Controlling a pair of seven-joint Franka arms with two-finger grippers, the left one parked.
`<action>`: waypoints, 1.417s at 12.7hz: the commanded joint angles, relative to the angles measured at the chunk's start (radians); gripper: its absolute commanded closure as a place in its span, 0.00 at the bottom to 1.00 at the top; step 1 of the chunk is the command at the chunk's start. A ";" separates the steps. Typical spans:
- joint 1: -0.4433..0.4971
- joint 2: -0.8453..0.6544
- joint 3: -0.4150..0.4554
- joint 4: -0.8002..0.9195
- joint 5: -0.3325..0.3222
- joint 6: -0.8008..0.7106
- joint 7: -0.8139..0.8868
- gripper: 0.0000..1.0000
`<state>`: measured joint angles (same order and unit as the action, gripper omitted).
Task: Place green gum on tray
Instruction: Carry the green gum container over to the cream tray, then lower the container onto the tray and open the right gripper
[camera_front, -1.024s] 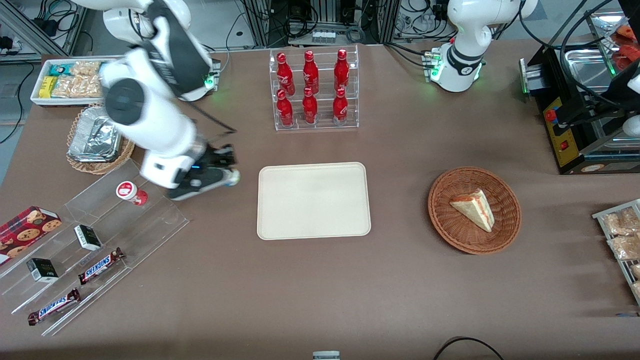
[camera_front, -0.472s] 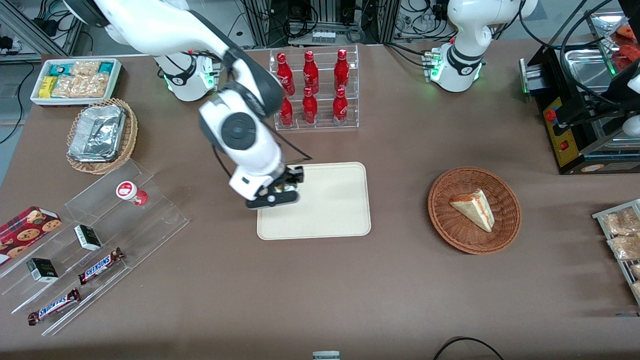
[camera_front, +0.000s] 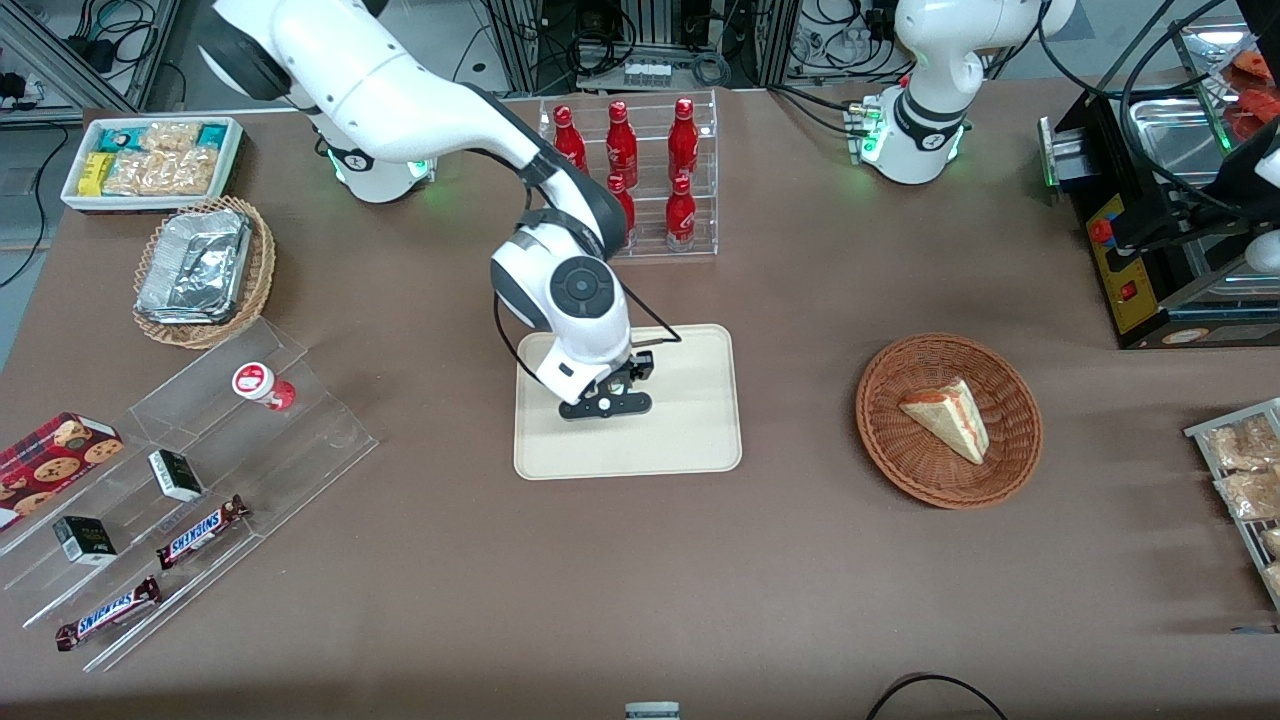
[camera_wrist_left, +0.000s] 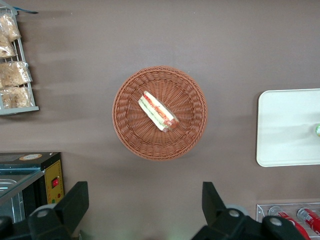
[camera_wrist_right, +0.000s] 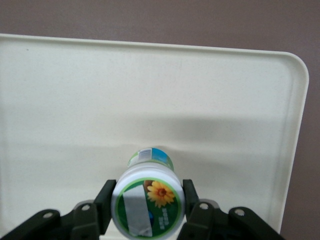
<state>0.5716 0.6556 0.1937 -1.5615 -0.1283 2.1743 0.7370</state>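
Observation:
My right gripper (camera_front: 605, 402) hangs over the middle of the cream tray (camera_front: 690, 430), on the half nearer the working arm's end. In the right wrist view the gripper (camera_wrist_right: 148, 204) is shut on the green gum (camera_wrist_right: 148, 200), a white bottle with a green-and-white flower lid and a blue-green label. One black finger (camera_wrist_right: 104, 202) presses each side of the lid. The tray (camera_wrist_right: 75, 100) lies below the bottle and carries its shadow. I cannot tell whether the bottle touches the tray. In the front view the gripper hides the gum.
A clear rack of red bottles (camera_front: 625, 180) stands just farther from the front camera than the tray. A wicker basket (camera_front: 1015, 455) with a sandwich lies toward the parked arm's end. A clear stepped display (camera_front: 300, 440) with a red-lidded bottle (camera_front: 262, 385) and Snickers bars lies toward the working arm's end.
The right arm has swung from beside the clear stepped display across to the tray, carrying the green gum. It went from the tray's edge to over its middle.

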 joint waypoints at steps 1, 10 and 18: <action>0.014 0.028 -0.013 0.034 -0.011 0.022 0.021 1.00; 0.024 0.052 -0.016 0.024 -0.027 0.061 0.091 0.00; -0.111 -0.322 -0.003 -0.130 0.007 -0.169 0.065 0.00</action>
<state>0.4944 0.4681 0.1784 -1.5915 -0.1290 2.0617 0.8018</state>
